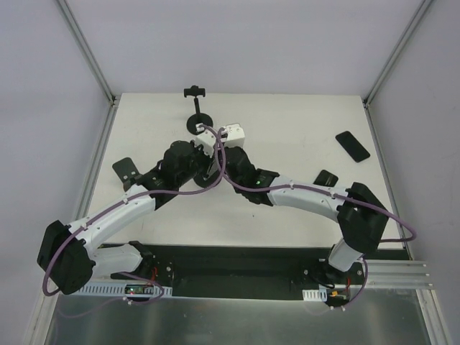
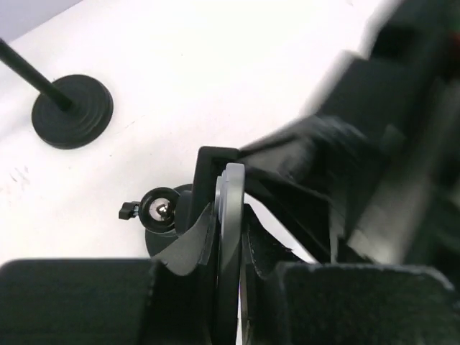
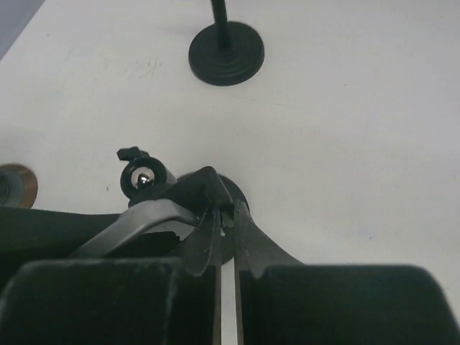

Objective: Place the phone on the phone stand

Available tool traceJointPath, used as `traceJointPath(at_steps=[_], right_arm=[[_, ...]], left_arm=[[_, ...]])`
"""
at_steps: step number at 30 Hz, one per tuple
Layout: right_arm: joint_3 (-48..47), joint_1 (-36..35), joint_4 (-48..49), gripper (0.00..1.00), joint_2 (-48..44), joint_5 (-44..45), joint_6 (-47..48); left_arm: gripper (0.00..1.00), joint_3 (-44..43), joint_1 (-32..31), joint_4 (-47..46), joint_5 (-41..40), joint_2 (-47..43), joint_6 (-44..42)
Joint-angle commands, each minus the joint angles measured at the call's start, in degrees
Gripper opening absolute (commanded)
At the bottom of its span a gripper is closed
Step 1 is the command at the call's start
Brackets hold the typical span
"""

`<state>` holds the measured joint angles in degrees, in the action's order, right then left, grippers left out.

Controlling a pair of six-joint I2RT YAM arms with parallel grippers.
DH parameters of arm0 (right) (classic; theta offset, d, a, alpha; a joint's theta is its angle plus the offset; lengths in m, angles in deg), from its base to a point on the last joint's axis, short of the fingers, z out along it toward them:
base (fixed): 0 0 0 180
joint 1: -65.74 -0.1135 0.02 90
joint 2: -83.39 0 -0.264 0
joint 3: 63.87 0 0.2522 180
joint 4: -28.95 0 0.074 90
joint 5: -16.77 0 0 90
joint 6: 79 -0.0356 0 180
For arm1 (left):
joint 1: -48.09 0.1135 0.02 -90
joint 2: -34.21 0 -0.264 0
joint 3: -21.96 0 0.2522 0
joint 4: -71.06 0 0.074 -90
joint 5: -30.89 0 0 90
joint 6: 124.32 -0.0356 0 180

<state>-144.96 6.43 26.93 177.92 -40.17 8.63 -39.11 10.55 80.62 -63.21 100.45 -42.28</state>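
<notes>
Jaws clamp ball-joint mount, phone near edge

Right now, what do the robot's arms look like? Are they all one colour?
No, two colours. The left arm and right arm have long white tubes joined by chunky black joints. A purple cable runs along each one, looping out near the shoulder. The left gripper and right gripper are black, with a small white box near the wrists.
</notes>
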Motion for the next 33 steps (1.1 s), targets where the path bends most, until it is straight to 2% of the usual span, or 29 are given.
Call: traceJointPath(at_steps=[1,4,9,10,11,13,16,18,19,22,24,28,29,33], right_arm=[[2.72,-9.68,8.11,0.0,-5.31,10.69,-6.41],[4.39,-11.0,9.96,0.0,-6.45,10.37,-9.3],[5.71,-10.83,12.59,0.0,-7.5,8.08,-7.92],[6.76,-10.74,13.47,0.06,-8.29,8.6,-7.22],[8.51,-9.7,14.69,0.23,-10.47,8.17,-5.56],[10.37,-7.76,15.06,0.26,-12.86,5.02,-4.75],[13.01,-1.35,15.5,0.28,-15.85,-4.72,-2.82],[13.98,3.31,16.37,0.3,-15.95,-10.26,-0.55],[13.11,4.8,15.77,0.31,-15.25,-16.39,0.17],[11.26,7.8,13.65,0.39,-12.61,-22.23,1.93],[7.77,8.42,11.2,0.51,-10.42,-26.09,3.77],[2.39,8.51,5.48,0.71,-5.41,-30.25,5.28],[2.03,8.77,4.87,0.83,-3.92,-29.9,4.92],[-2.45,9.65,-0.84,0.93,-0.05,-25.16,2.9]], left_arm=[[0.0,0.98,4.05,-12.11,-28.5,3.11,13.59],[0.0,1.43,4.14,-13.19,-30.09,3.37,16.22],[0.0,2.92,4.23,-15.22,-21.59,1.97,15.97],[0.0,3.01,4.23,-14.78,-20.26,1.44,15.88],[0.0,3.27,4.4,-14.34,-18.51,0.83,15.44],[0.0,3.89,4.49,-13.55,-12.88,-1.37,14.65],[0.0,4.51,5.28,-12.76,-4.11,-4.71,14.65],[0.0,1.98,5.28,-7.87,-3.72,-6.37,14.3],[0.0,1.44,5.54,-6.53,-4.94,-7.43,14.29],[0.0,0.56,7.91,-5.03,-0.66,-11.47,14.65],[0.0,-2.94,9.15,-1.61,3.12,-12.27,13.69],[0.0,-6.21,9.24,3.85,1.82,-14.55,10.43],[0.0,-6.65,9.33,5.77,0.77,-15.08,9.3],[0.0,-10.07,10.73,9.91,-3.8,-16.4,8.49]])
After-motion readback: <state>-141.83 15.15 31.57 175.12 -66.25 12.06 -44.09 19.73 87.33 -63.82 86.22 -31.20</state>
